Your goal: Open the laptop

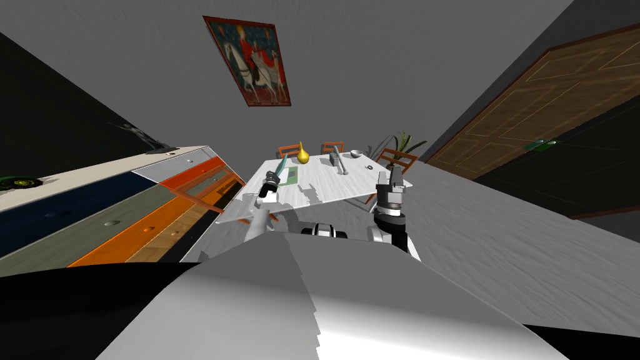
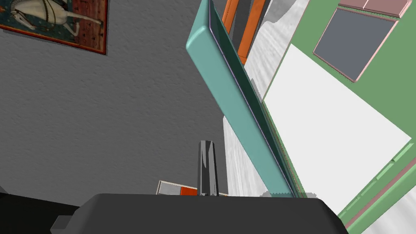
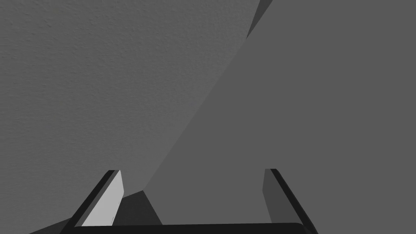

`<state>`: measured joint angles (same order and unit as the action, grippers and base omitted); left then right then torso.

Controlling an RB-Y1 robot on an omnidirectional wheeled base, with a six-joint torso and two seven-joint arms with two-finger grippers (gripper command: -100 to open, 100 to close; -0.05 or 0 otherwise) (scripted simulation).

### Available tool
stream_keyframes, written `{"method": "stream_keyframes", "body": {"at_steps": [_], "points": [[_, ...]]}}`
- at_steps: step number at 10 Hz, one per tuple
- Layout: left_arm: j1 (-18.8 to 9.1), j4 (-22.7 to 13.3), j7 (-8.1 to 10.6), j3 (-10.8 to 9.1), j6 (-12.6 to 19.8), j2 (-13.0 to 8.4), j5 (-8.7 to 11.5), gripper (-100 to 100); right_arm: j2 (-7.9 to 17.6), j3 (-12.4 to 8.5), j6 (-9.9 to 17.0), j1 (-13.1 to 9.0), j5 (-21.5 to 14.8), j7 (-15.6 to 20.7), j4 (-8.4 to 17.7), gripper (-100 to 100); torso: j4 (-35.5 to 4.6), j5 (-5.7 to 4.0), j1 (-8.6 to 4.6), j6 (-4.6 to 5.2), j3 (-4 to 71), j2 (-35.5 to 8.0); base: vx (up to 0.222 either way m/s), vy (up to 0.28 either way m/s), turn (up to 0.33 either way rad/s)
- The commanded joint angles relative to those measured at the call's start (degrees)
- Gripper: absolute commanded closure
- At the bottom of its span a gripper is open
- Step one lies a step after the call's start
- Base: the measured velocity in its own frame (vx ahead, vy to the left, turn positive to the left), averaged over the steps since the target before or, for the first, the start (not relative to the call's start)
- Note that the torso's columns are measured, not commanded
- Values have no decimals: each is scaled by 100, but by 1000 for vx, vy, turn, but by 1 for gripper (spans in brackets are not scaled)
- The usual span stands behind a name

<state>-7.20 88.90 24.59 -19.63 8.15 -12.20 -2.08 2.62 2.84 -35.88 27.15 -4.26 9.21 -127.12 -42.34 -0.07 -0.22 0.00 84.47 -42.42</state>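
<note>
Teal lid (image 2: pixel 229 105) half up, laptop (image 1: pixel 287 177) near-left on white table (image 1: pixel 331 187). Likely light, stiff, hinged: best taken at lid's free edge. Left gripper (image 1: pixel 272 180) beside it, opening impossible to tell; right gripper (image 3: pixel 193 170) wide, idle.

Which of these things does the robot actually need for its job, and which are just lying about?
For the job:
laptop with teal lid and green base
left gripper, at its raised lid

Just lying about:
yellow gourd-shaped vase
small pale bowl
green potted plant
framed horse painting
dresser with orange and blue drawers
right gripper, open, idle
</note>
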Motion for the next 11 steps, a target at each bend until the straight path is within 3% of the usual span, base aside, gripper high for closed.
{"method": "stream_keyframes", "body": {"at_steps": [1,2,3,4,10,11], "points": [[75,-145,-266,57,-240,-76,-203,100,0,0,0,0,0,0,0,0,3,-1,-2,1,6,9,38,-81,8],[103,-208,-368,80,-330,-111,-286,100,0,0,0,0,0,0,0,0,6,3,14,0,12,17,22,-77,5],[85,-162,-293,66,-258,-90,-232,100,0,0,0,0,0,0,0,0,6,7,25,0,11,15,6,-37,3],[4,-325,-301,102,-291,-91,-200,-100,0,0,0,0,0,0,0,0,4,11,39,-1,7,10,-22,45,-97],[-268,-830,-255,206,-336,-84,-65,-100,2,-2,0,-1,0,0,0,0,7,6,21,-1,13,19,-42,99,-80],[-244,-758,-259,197,-312,-92,-77,-100,2,-1,0,-1,0,0,0,0,6,5,16,-1,11,15,-28,39,-14]]}}
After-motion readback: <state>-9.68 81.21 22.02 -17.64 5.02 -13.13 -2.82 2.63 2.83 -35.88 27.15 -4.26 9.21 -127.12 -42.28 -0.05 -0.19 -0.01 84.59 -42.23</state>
